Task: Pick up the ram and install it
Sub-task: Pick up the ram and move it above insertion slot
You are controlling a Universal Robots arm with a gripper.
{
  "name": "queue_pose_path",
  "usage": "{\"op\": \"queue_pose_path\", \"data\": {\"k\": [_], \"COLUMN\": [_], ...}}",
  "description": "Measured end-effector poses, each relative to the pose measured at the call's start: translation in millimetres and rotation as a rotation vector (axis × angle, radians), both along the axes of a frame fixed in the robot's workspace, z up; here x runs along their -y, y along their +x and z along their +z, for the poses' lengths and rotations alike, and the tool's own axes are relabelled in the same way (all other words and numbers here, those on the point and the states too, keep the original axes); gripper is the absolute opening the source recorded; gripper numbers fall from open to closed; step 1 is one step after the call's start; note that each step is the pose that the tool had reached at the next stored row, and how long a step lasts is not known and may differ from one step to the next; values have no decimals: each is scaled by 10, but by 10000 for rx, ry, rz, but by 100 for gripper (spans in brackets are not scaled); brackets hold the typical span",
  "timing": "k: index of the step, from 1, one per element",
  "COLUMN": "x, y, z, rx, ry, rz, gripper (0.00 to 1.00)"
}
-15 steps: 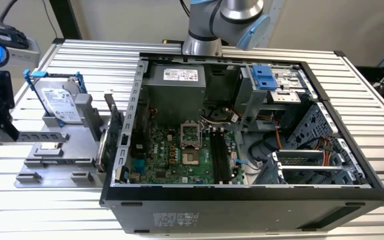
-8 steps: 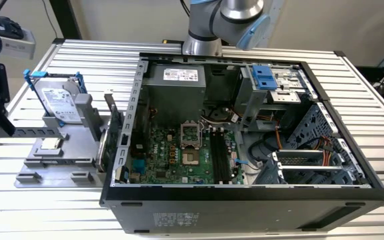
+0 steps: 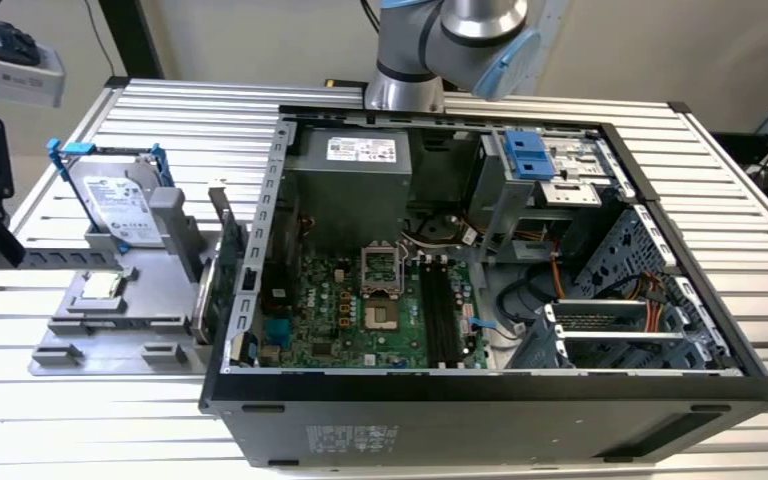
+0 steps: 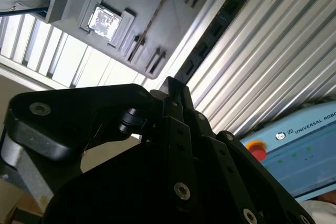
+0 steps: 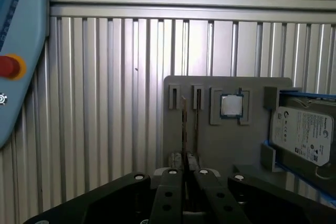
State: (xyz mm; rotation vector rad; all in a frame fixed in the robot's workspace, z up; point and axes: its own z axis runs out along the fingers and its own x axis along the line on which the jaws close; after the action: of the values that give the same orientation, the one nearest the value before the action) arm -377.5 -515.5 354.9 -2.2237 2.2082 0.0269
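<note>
Tool (image 5: 184, 169) pressed together, pinching the ram (image 4: 215, 27) near its middle as far as I can tell. The ram juts out over the tabletop (image 5: 105, 103) by the fixture (image 5: 252, 145), outside the case (image 3: 491, 385). Risk: narrow middle grip plus overhang on both sides, so it could pivot, slip, or clip the case wall. Second wrist view shows its chip face, first wrist view just a thin edge-on line. Exterior view gives the board slots (image 3: 440, 310).
</note>
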Motion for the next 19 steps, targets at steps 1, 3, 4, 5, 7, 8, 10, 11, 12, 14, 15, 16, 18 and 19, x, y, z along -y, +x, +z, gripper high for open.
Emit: {"op": "queue_pose_path", "data": {"k": [1,3,4,5,7,8,10,11,12,14,15,16,18,19], "x": [0,1,1,1,0,0,0,0,0,0,0,0,-1,-1], "y": [0,1,1,1,0,0,0,0,0,0,0,0,0,0], "z": [12,36,47,59,82,94,119,130,142,165,177,189,216,228], "rx": [-1,-4,-5,-5,-8,-8,-10,-10,-11,-11,-12,-11,-12,-11], "ry": [1,0,0,1,1,1,0,1,0,1,0,1,0,1], "rz": [0,2,2,2,0,0,0,0,0,1,0,1,1,1], "gripper": [0,0,0,0,0,0,0,0,0,0,0,0,0,0]}}
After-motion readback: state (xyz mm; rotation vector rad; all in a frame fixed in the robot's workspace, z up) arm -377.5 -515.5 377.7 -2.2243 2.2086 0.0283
